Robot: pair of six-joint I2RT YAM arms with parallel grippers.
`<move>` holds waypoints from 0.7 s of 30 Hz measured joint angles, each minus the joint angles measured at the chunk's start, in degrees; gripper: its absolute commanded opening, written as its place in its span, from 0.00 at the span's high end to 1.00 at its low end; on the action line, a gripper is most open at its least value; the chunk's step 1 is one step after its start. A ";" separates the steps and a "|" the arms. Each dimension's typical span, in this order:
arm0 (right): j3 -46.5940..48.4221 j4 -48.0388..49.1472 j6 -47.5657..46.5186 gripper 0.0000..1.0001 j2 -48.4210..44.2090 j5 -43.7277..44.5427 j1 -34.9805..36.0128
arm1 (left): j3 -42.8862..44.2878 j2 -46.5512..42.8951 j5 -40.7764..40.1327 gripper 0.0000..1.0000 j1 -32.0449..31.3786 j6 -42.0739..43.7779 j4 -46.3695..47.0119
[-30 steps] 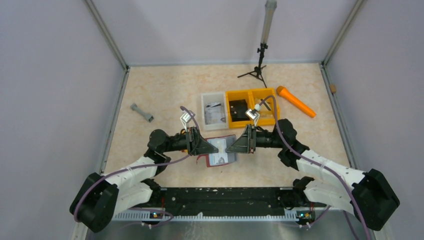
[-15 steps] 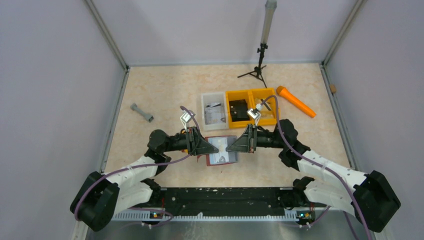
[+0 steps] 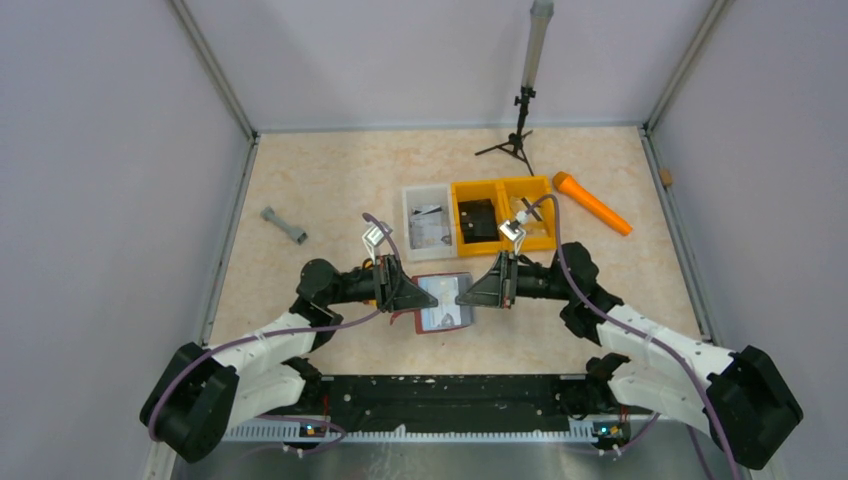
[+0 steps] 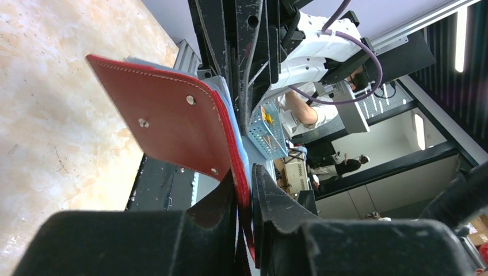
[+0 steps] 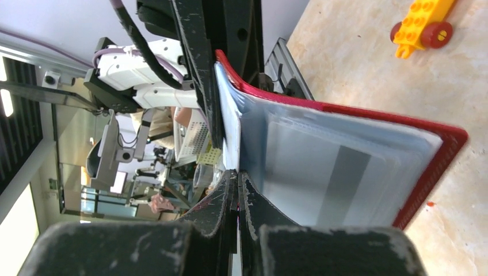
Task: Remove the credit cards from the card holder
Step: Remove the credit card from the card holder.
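The dark red card holder (image 3: 443, 304) hangs open between both grippers, well above the table in front of the arm bases. My left gripper (image 3: 430, 298) is shut on its red cover (image 4: 172, 121), whose edge runs down between the fingers (image 4: 270, 207). My right gripper (image 5: 237, 179) is shut at the edge of the pale inner leaves. Whether a card or only the pocket is pinched there is unclear. A pale credit card (image 5: 322, 172) with a grey stripe sits in the pocket beside the right fingers.
Behind the holder stand a clear bin (image 3: 428, 222) and a yellow two-part bin (image 3: 500, 215). An orange tube (image 3: 592, 203), a small tripod (image 3: 515, 145) and a grey bar (image 3: 284, 225) lie farther out. A yellow toy with red wheels (image 5: 423, 23) lies on the table.
The right jaws have closed at the holder's inner edge. The right gripper has shifted slightly; the left grip has stayed on the cover.
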 measured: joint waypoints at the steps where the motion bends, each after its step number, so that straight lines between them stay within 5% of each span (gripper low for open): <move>1: -0.37 -0.02 0.00 1.00 -0.17 -0.07 -0.07 | 0.00 0.00 0.07 0.89 -0.02 0.00 -0.17; 8: -1.33 0.22 0.02 1.00 -0.52 -0.31 -0.66 | 0.00 0.00 -0.02 1.00 -0.02 0.28 -1.25; 21: -2.27 -0.92 -1.11 1.00 -2.23 -1.22 -3.02 | -0.04 -0.76 -0.72 1.00 -0.17 0.26 -1.20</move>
